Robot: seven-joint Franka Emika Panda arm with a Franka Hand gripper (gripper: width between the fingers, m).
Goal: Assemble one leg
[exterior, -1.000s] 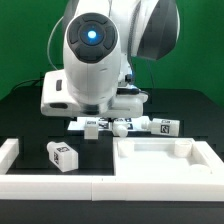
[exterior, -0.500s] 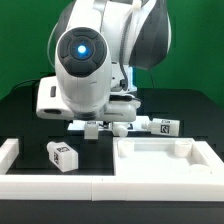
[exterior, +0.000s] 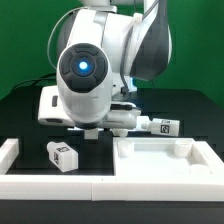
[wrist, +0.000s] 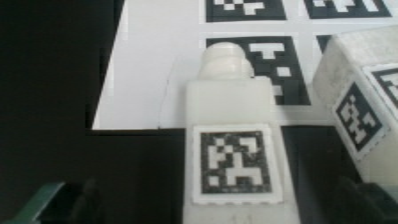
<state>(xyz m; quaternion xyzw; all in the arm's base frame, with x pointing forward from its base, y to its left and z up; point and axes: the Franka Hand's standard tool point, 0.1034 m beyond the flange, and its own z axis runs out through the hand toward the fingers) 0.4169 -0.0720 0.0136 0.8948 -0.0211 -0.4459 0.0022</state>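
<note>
Hovering over the leg [wrist: 231, 150], which lies flat on the tabletop well back from its near edge, the gripper [wrist: 214, 203] looks wide open and empty. Another leg [wrist: 365, 100] lies just beside it. A finger descending there could strike it, knocking both askew and spoiling the grasp.

Matt white plastic leg [wrist: 231, 120], glossy arm [exterior: 100, 100]

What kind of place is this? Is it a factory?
Probably a robot lab, not a factory: a white robot arm hangs over a black table before a green backdrop, and the white leg carries a printed tag.
</note>
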